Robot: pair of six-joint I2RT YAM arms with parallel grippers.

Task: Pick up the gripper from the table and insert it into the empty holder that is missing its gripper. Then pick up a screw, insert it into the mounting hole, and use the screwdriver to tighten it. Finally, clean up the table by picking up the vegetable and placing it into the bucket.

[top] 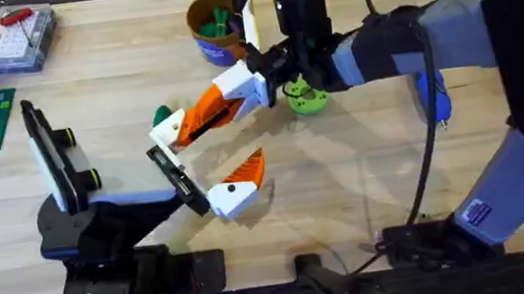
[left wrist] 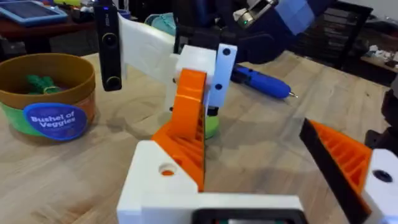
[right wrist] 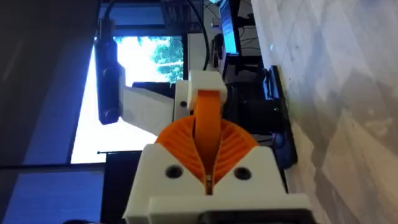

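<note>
- Between the fingers (right wrist: 177, 146) of your right gripper (right wrist: 208, 163) sits the loose gripper (top: 173, 127), a white plastic block with an orange ribbed wedge. They are clenched on its orange wedge, and the white base points away from the wrist.
- That base hangs above the tabletop (top: 365, 185), right at the free end of the holder (top: 174, 177), the narrow flat black bar on your left arm. From these views you cannot tell whether it is seated on the mount or only touching it.
- On the bar's other end the look-alike white-and-orange twin finger (top: 237, 184) is already mounted. Your left gripper (top: 208, 153) is spread wide and grasps nothing.
- Just beside the held base lies the vegetable (top: 161, 114), a small dark green oval piece on the tabletop.
- Farther back stands the bucket (top: 203, 45), a round cup with an orange-brown rim and a blue wall, with green pieces already inside.
- The blue-handled screwdriver (top: 435, 98) lies under your right arm, untouched.
- By my reading you are in the first step. Seating the gripper, then the screw, the tightening and the clean-up, are all left.
</note>
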